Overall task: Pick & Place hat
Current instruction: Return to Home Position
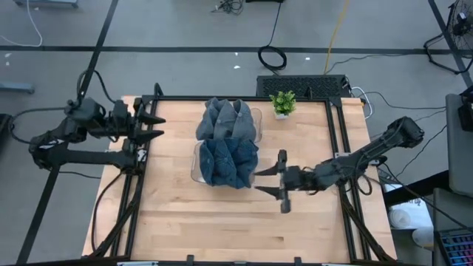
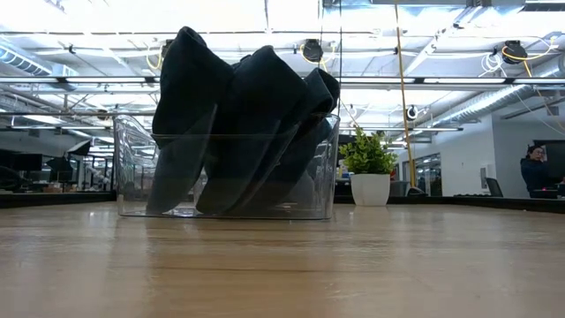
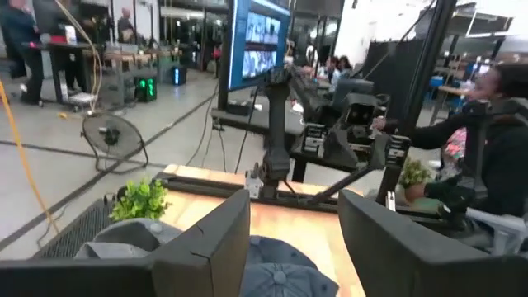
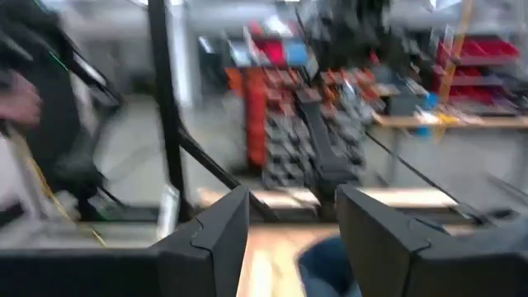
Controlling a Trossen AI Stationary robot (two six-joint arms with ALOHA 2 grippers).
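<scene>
Caps (image 1: 228, 162) heaped in bin (image 1: 195, 161). Right gripper (image 1: 257, 181) just beside bin, fingers spread, empty; best retreat straight back, high, clear of rim. Left gripper (image 1: 162, 126) spread, waiting at table (image 1: 185, 222) edge.

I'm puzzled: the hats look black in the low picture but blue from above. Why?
Low view: bright ceiling lights glare behind the caps in the transparent bin, so they show as dark shapes. High view: lit from above, they read blue.
</scene>
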